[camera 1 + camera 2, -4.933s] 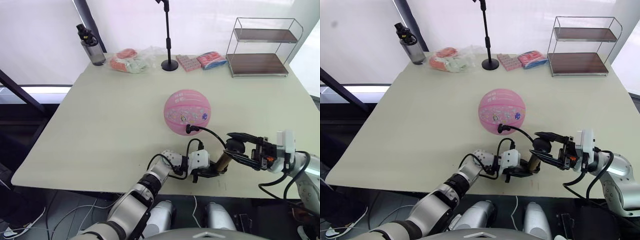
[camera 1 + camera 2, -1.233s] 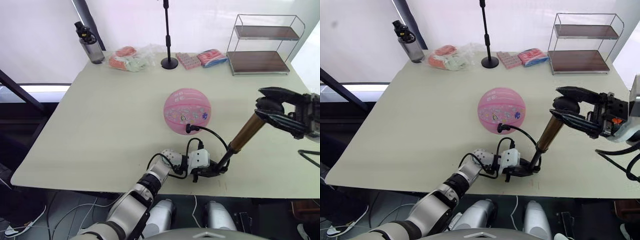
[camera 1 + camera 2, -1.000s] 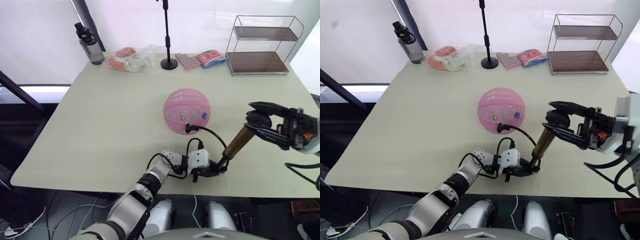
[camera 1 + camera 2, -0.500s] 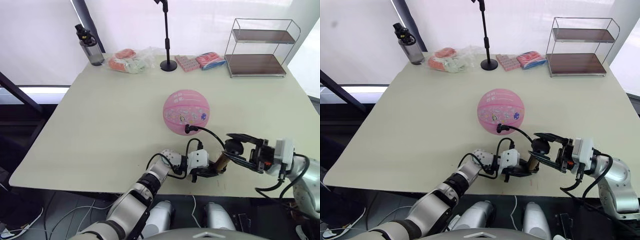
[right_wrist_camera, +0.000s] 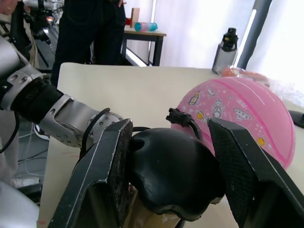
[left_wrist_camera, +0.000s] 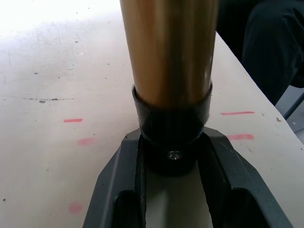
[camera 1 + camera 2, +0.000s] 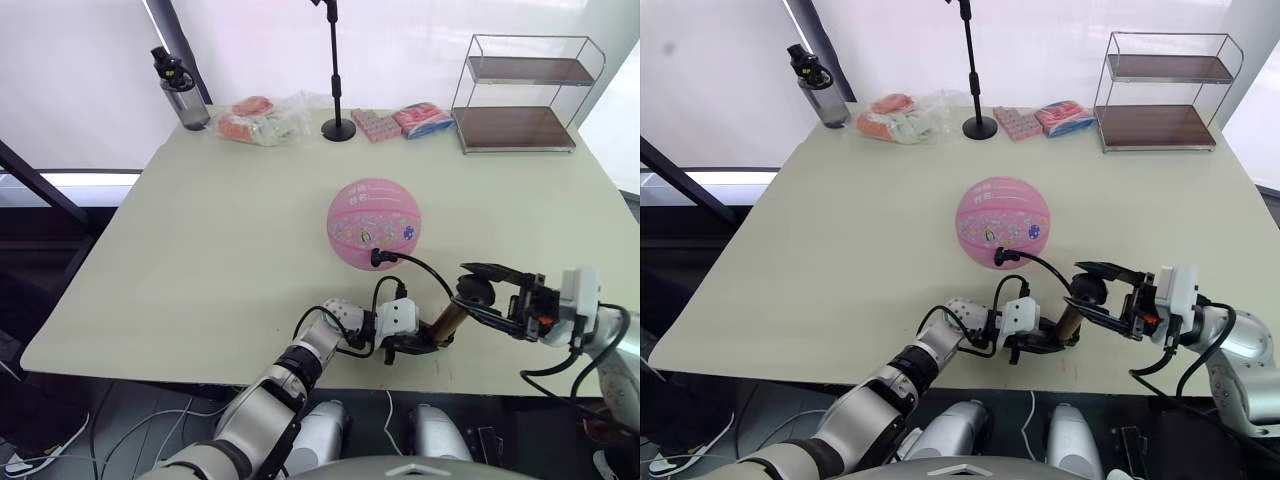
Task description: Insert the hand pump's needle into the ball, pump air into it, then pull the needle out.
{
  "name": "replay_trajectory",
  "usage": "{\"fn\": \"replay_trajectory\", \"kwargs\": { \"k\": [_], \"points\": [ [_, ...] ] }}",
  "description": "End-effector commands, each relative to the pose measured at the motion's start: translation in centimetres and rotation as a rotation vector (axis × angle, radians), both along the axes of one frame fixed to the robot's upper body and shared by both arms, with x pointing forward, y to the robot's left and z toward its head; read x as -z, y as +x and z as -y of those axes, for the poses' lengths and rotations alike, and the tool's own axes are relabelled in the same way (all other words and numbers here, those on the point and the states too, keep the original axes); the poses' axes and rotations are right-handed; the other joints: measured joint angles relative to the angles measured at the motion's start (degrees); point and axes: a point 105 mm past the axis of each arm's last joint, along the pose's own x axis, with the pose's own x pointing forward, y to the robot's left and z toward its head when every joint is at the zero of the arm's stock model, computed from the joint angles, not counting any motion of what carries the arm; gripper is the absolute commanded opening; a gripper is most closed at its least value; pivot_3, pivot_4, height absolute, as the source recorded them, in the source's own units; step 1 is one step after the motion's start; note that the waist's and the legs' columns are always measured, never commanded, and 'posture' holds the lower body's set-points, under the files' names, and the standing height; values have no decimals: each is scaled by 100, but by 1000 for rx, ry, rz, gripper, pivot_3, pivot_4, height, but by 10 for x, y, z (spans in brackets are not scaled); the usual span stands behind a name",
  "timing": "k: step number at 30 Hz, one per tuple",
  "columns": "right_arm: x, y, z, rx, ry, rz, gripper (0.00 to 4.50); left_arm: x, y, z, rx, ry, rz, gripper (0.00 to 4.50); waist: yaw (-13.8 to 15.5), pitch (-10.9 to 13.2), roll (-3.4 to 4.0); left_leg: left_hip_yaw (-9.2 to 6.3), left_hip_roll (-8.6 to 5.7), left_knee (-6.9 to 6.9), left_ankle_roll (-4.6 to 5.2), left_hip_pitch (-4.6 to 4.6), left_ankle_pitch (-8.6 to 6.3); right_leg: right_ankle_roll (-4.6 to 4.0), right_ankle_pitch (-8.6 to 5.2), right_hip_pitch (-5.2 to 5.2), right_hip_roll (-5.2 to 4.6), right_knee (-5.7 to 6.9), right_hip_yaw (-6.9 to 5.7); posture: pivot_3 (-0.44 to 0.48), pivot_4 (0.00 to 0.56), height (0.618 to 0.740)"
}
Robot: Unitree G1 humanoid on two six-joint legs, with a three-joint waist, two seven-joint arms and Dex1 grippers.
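Note:
The pink ball (image 7: 374, 222) rests mid-table. The black hose (image 7: 425, 268) ends in a fitting (image 7: 378, 258) pressed against the ball's near side; the needle itself is hidden. Near the front edge the hand pump (image 7: 446, 322) leans with its bronze barrel (image 6: 168, 52) rising from a black end cap. My left gripper (image 7: 412, 344) is shut on that cap, one finger on each side (image 6: 173, 156). My right gripper (image 7: 482, 292) is shut on the pump's black handle (image 5: 173, 173), which sits low over the barrel. The ball (image 5: 242, 114) lies just beyond it.
Along the far edge stand a bottle (image 7: 180, 90), a plastic bag of packets (image 7: 262, 120), a black stand pole (image 7: 337, 70), pink packets (image 7: 400, 120) and a wire shelf (image 7: 525, 95). The table's front edge (image 7: 300, 385) runs just in front of the pump. A person (image 5: 90, 28) stands beyond the table.
My right gripper has pushed the pump handle down from its raised, extended position to low over the barrel. The ball, the hose fitting and my left gripper have stayed put.

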Motion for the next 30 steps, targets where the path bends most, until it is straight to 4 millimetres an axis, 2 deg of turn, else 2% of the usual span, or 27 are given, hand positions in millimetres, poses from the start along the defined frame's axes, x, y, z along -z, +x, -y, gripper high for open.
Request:
{"fn": "replay_trajectory", "kwargs": {
  "k": [1, 10, 17, 19, 25, 30],
  "points": [
    [-41, -4, 5, 2, 56, 95, 2103, 26, -8, -16, -17, 99, -71, 1088, 2, 9, 1, 0, -1, 0, 0, 0, 0, 0, 0, 0, -1, -1, 0, 0, 150, 736],
    [-91, -5, 15, -15, 46, 155, 2103, 27, -7, -18, -15, 109, -68, 1088, -1, 43, 0, 3, -2, 1, 1, -1, 0, 1, 1, 1, -6, -1, -2, 0, 150, 736],
    [-109, -5, 11, -47, 62, 169, 2103, 27, -7, -20, -16, 110, -68, 1088, -6, 50, -5, 6, -2, 2, 1, -3, 0, 1, 1, 0, -9, -1, -1, 0, 150, 736],
    [-106, -5, 9, -53, 63, 159, 2103, 27, -7, -20, -16, 110, -68, 1088, -5, 50, -5, 5, -2, 2, 1, -3, 0, 1, 1, -1, -9, -1, -2, 0, 150, 736],
    [-78, -4, 5, -61, 9, 114, 2103, 27, -8, -19, -13, 109, -68, 1088, -11, 48, -4, 4, -2, 2, 1, 0, 0, 1, 1, 0, -8, -1, -2, 0, 150, 736],
    [-44, -5, -2, -73, -26, 52, 2103, 27, -9, -19, -14, 107, -68, 1088, -21, 46, -6, 4, 2, 2, 1, 8, 0, 2, 1, 2, -3, 0, -2, 0, 150, 736]
  ]
}}
